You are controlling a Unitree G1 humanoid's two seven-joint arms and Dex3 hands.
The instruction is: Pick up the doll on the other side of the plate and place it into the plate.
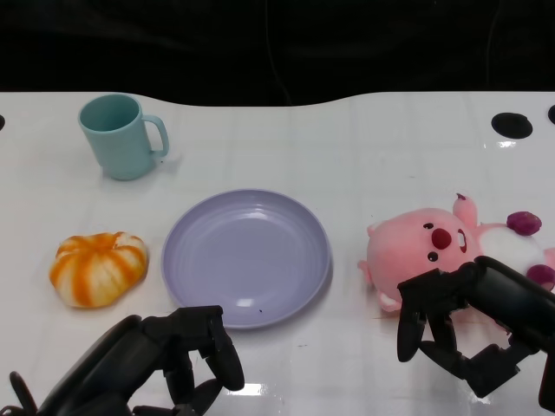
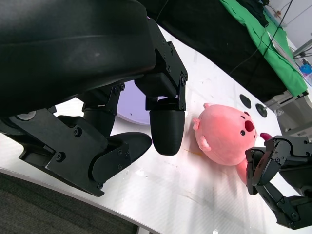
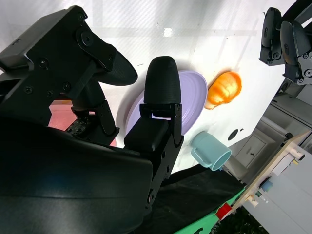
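**Inspector:** Doll (image 1: pixel 434 247) location, please, then work down by size from the table (image 1: pixel 347 147).

**Assistant:** White glossy table, bearing everything. The lavender plate (image 1: pixel 247 256) lies flat at its centre with nothing in it. The pink plush doll lies on the table on the robot's right side of the plate, clear of the rim, face up with a red nose. It is not in the plate.

**Inspector:** Right hand?

**Assistant:** The right hand (image 1: pixel 464 325) sits on the near side of the doll, fingers bent and nearly closed. It holds nothing. In the head view the back of the hand overlaps the doll's near edge; the left wrist view shows the hand (image 2: pixel 273 183) just beside the doll (image 2: pixel 224 134), but whether it touches I cannot tell.

**Inspector:** Left hand?

**Assistant:** The left hand (image 1: pixel 169 360) hovers at the near table edge, just in front of the plate. Its fingers are curled inward with nothing in them, and it touches neither plate nor doll.

**Inspector:** Smaller items?

**Assistant:** An orange-and-white striped pumpkin toy (image 1: pixel 97 267) lies left of the plate, apart from it. A teal mug (image 1: pixel 117 136) stands upright farther back on the left, handle toward the plate side.
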